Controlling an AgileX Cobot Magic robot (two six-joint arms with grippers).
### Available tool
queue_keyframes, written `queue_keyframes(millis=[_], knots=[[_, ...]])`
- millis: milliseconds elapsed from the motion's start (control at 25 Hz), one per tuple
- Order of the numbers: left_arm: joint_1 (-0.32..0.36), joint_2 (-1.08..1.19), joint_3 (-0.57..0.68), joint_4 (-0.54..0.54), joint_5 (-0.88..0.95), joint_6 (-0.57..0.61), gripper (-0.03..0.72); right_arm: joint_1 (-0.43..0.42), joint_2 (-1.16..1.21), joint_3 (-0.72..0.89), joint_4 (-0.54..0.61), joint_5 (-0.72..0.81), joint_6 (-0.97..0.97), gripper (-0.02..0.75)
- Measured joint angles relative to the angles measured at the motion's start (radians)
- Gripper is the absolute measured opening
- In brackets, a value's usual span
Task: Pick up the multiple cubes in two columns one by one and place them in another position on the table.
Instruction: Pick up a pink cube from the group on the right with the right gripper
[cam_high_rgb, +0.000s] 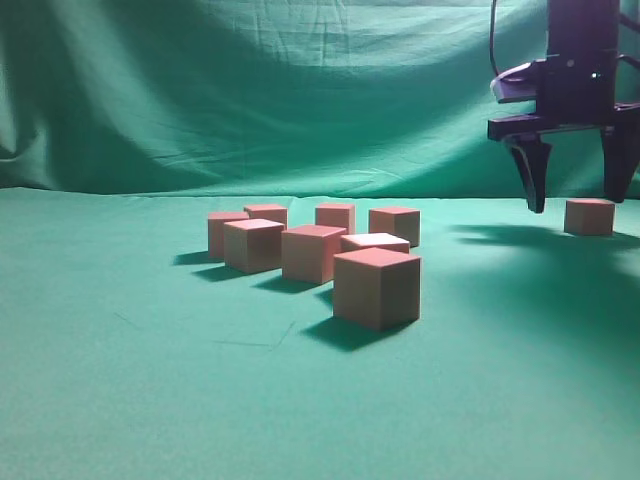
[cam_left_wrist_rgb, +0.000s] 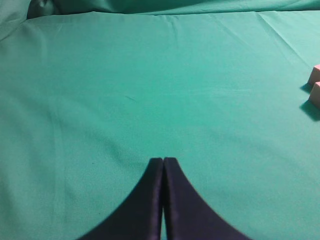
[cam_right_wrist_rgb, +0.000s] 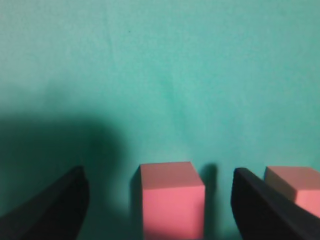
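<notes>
Several cubes (cam_high_rgb: 376, 287) with reddish-pink tops stand grouped on the green table (cam_high_rgb: 120, 380) at mid-frame. One more cube (cam_high_rgb: 589, 216) stands apart at the far right. My right gripper (cam_high_rgb: 577, 204) hangs open just above the table beside it, holding nothing. In the right wrist view a cube (cam_right_wrist_rgb: 171, 197) rests on the cloth between the wide-apart fingers of the right gripper (cam_right_wrist_rgb: 159, 172), clear of both. A second cube (cam_right_wrist_rgb: 296, 184) shows partly behind the right finger. My left gripper (cam_left_wrist_rgb: 163, 160) is shut and empty over bare cloth, with two cube corners (cam_left_wrist_rgb: 315, 85) at the right edge.
A wrinkled green cloth backdrop (cam_high_rgb: 250, 90) hangs behind the table. A cable (cam_high_rgb: 493, 40) runs down to the right arm. Bare green cloth lies in front of the cube group and to its left.
</notes>
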Motion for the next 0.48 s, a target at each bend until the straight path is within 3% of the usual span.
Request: queue_keyframes(millis=[360, 480], knots=[[0.000, 0.000, 0.000, 0.000, 0.000, 0.000, 0.000, -0.033, 0.043, -0.003, 0.052, 0.002, -0.039, 0.564], [0.000, 0.000, 0.000, 0.000, 0.000, 0.000, 0.000, -0.044, 0.046, -0.003, 0.123, 0.002, -0.079, 0.458]])
